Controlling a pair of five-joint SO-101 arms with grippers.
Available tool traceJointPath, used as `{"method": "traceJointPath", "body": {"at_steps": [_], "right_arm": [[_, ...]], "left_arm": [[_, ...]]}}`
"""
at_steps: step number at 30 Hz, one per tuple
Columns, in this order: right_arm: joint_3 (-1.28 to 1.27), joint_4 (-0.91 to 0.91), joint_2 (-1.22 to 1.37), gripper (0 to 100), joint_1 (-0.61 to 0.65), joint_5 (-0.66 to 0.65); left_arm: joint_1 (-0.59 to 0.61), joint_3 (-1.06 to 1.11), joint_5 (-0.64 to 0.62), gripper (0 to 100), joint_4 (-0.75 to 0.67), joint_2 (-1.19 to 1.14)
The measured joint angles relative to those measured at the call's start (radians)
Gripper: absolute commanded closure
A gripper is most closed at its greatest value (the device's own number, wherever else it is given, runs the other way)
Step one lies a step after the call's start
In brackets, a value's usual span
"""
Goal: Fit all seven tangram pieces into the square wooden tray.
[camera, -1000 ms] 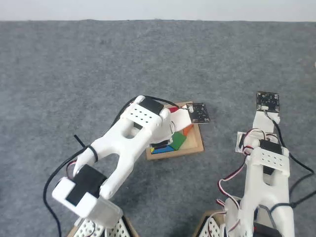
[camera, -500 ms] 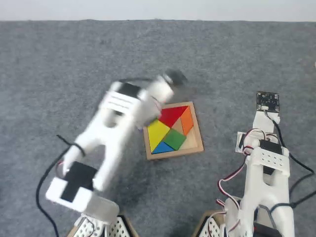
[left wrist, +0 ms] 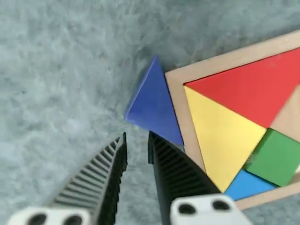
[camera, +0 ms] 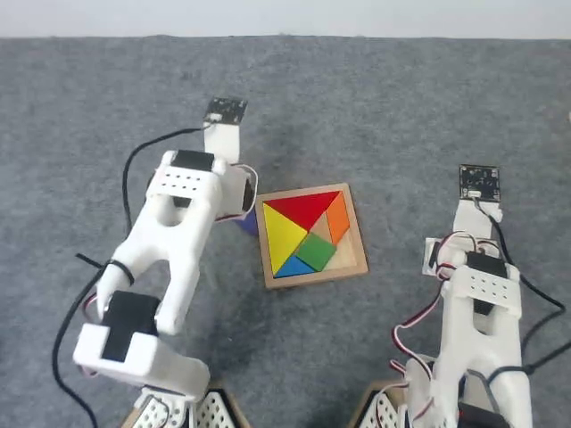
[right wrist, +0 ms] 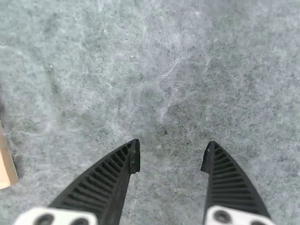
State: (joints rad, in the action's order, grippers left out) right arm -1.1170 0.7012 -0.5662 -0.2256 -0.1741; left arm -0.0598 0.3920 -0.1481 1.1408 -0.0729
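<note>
Left claw point(left wrist: 137, 138) first: its jaws are pinched to a narrow gap with nothing between them, tips poised over grey felt just beside the stray dark blue triangle point(left wrist: 152, 101).

Now the puzzle itself. The square wooden tray point(camera: 314, 277) sits mid-table, turned slightly off square. Inside, a big red triangle point(camera: 303, 209) fills the far side and a big yellow triangle point(camera: 280, 236) takes the left, the two meeting along a diagonal. An orange piece point(camera: 338, 217) hugs the right wall, a green square point(camera: 314, 252) sits near the middle, and a light blue triangle point(camera: 293, 266) is tucked into the near-left corner. Pale wood-coloured patches show between red and green and along the near-right; whether those are pieces or bare tray floor, I can't tell.

That dark blue triangle lies outside, flat on the felt, its long edge up against the tray's left rim.

Further out, the right claw point(right wrist: 171, 151) hangs with jaws spread wide and empty over the grey felt mat point(camera: 401, 107), well to the right of the tray.
</note>
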Motion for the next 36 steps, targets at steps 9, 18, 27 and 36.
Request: {"method": "traceJointPath", "body": {"at_steps": [9, 18, 27, 36], "right_arm": [[0.000, 0.000, 0.000, 76.4, 0.000, 0.000], [0.000, 0.000, 0.000, 76.4, 0.000, 0.000], [0.000, 0.000, 0.000, 76.4, 0.000, 0.000], [0.000, 0.000, 0.000, 76.4, 0.000, 0.000]], "left_arm": [[0.213, -0.100, 0.091, 84, 0.054, 0.021], [0.054, -0.292, 0.110, 84, 0.046, -0.247], [0.012, -0.658, 0.021, 84, 0.167, -0.585], [0.041, -0.674, 0.023, 84, 0.210, -0.611]]}}
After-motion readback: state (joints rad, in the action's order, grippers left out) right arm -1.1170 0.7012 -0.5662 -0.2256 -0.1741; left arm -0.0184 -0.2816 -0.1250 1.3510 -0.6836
